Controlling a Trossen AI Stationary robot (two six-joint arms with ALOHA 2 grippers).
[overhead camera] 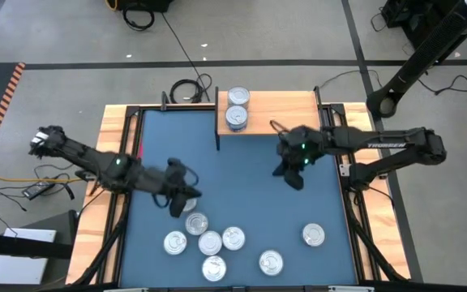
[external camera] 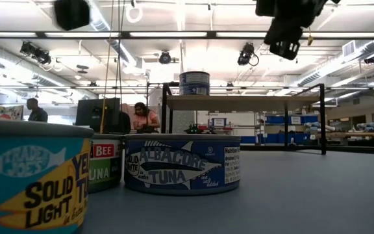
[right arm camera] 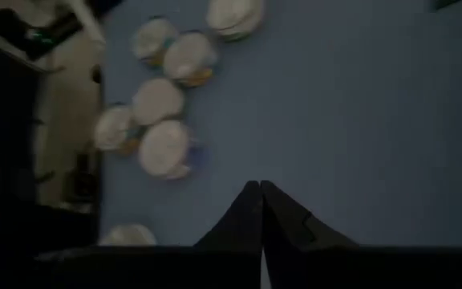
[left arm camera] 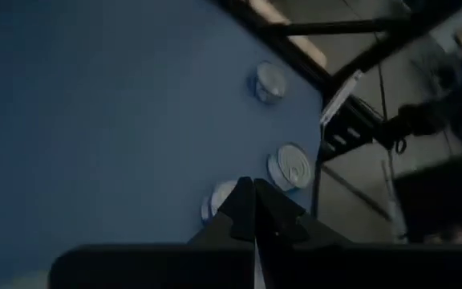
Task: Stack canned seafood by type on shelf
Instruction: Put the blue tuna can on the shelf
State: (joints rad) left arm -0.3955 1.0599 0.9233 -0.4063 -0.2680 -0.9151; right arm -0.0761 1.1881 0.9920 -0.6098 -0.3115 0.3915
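**Tin on wood: two up, eight still down**

Silver lids mark the count. Two cans (overhead camera: 237, 108) sit on the shelf (overhead camera: 286, 112) at its left end, one behind the other in the high view; from table height they read as a single blue-banded tin on the raised board. Eight more cans lie on the blue table (overhead camera: 242, 174) — a loose cluster of six (overhead camera: 205, 238) near the front left, one (overhead camera: 271, 261) a little to its right, and a last one (overhead camera: 313, 235) off toward the front right. The near labels in the low view show at least two kinds of tuna, so sorting matters.

The left gripper (overhead camera: 182, 199) hangs just behind the cluster, fingers pressed together and holding nothing. The right gripper (overhead camera: 294, 177) is over bare table in front of the shelf, also pinched closed and empty; its wrist view looks down across the table at the cluster.

Judging from this, the work is between placements: one stack begun, no can in hand. The next move calls for one gripper to spread its fingers, come down on a can at the cluster's edge — where neighbours crowd least — and check its label against the shelf stack before lifting. The tight cluster risks nudging adjacent cans.
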